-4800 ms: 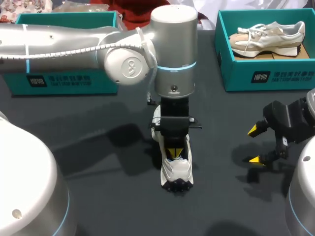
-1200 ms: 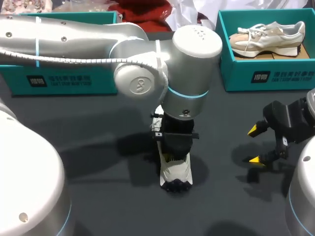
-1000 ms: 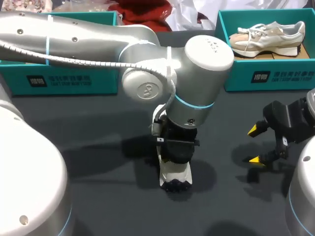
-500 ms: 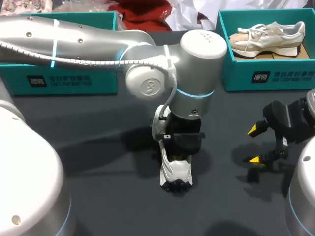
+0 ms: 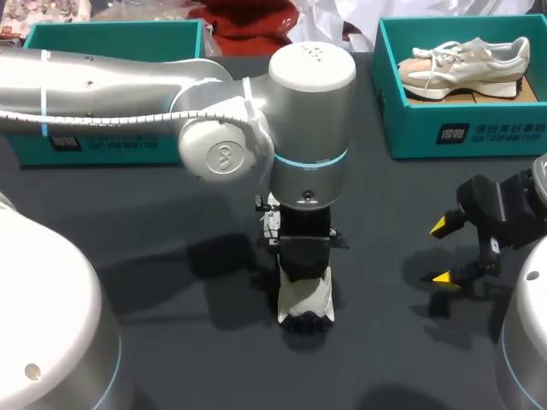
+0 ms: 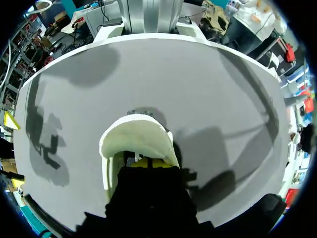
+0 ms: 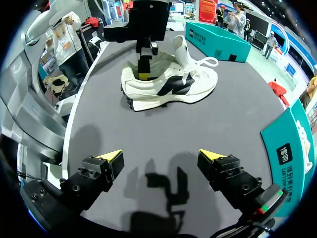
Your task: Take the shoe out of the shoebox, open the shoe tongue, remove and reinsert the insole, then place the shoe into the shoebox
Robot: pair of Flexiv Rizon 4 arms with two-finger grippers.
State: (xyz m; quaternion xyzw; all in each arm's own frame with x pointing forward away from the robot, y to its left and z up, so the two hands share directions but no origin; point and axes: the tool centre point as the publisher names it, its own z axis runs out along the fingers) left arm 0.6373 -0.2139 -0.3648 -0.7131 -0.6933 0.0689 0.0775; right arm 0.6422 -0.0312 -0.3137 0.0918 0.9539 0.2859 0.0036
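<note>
A white shoe with black side panels [image 5: 305, 301] [image 7: 168, 87] stands upright in the middle of the dark table, heel toward me. My left arm comes in over it. My left gripper [image 5: 305, 270] [image 6: 148, 162] points straight down into the heel opening, its yellow tips shut together inside the shoe. Whether they pinch the insole is hidden. The shoe's heel collar [image 6: 136, 134] curves around the tips. My right gripper [image 5: 441, 252] [image 7: 161, 156] hovers open and empty above the table, well to the right of the shoe.
A teal shoebox [image 5: 461, 128] at the back right holds a second white shoe [image 5: 461, 64]. Another teal shoebox [image 5: 115, 38] at the back left lies partly behind my left arm. Bare table separates the shoe from my right gripper.
My left arm's wrist swung out to the right and back to upright while its gripper stayed in the shoe. The shoe barely shifted. My right arm has not moved.
</note>
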